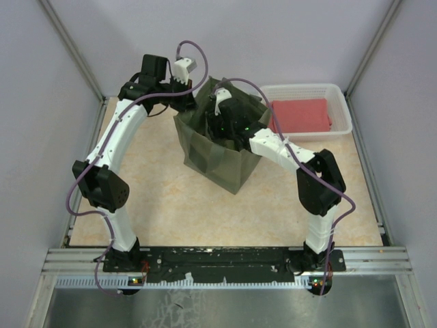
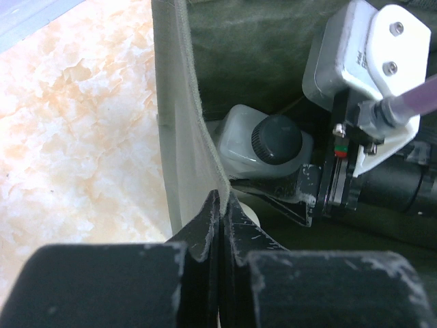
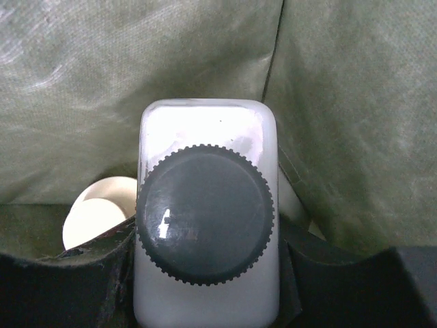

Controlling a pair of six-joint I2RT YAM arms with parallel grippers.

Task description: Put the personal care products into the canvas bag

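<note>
Looking down from above, you have both arms at the canvas bag (image 1: pixel 222 154), which stands upright in the middle of the pale marbled table (image 1: pixel 157 205). Your left gripper (image 2: pixel 221 213) is at the bag's left rim. Its jaws are squeezed together with the fabric edge pinched between them, and in the left wrist view that wall of the bag runs straight up out of the fingertips.

Your right gripper (image 3: pixel 205 294) is down inside the bag, and it has the white bottle (image 3: pixel 205 219). The bottle is clamped between the two black fingers (image 3: pixel 68 287), one pressing each side, with its ribbed grey cap facing the wrist camera. Olive fabric rises behind it and to both sides, so the bottle is inside the bag. Whether it touches the bottom, you can't tell from these views.

Just behind the bottle on the left, a round cream cap (image 3: pixel 102 212) of another bottle shows, lying in the bag. Over at the table's far right corner, the white mesh basket (image 1: pixel 307 87) holds the red folded cloth (image 1: pixel 300 115), apart from the bag.
</note>
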